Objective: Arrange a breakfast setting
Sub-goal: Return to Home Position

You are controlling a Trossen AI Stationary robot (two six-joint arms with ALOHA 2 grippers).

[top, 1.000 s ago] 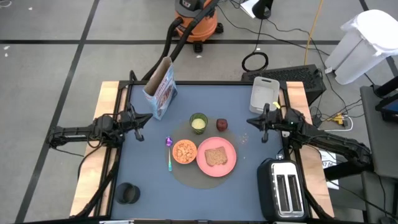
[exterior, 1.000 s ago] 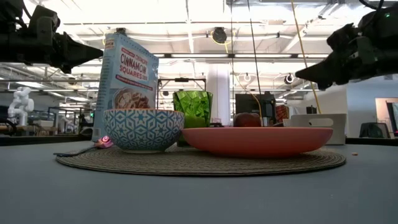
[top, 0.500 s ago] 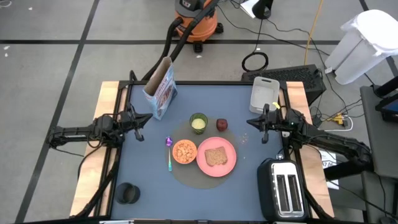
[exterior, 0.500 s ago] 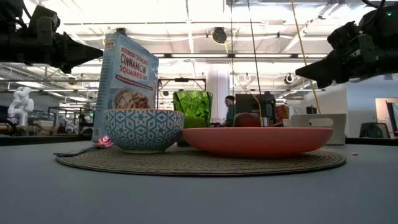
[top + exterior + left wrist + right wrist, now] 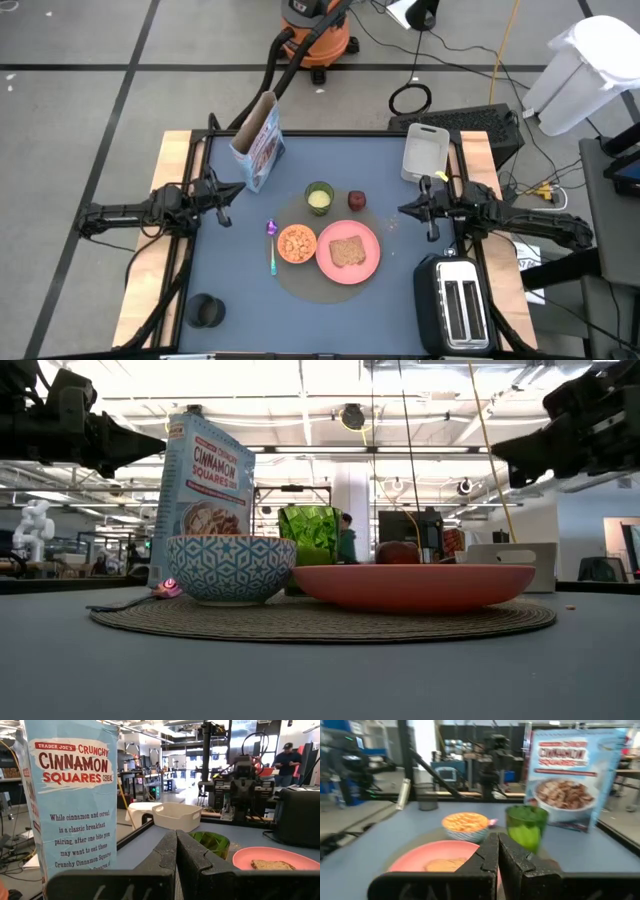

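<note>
Right gripper (image 5: 410, 209), fingers together and empty, hangs to the right of the pink plate (image 5: 368, 264). Left gripper (image 5: 233, 188), likewise closed on nothing, waits well to the plate's left. Toast (image 5: 347, 251) lies on the plate, with orange bowl (image 5: 296, 243) and spoon (image 5: 273, 252) at its left, green cup (image 5: 319, 198) and red fruit (image 5: 357, 200) beyond it, and cereal bag (image 5: 260, 145) farther back-left. The setting looks complete; what remains, apparently, is retracting both arms home without clipping anything.
</note>
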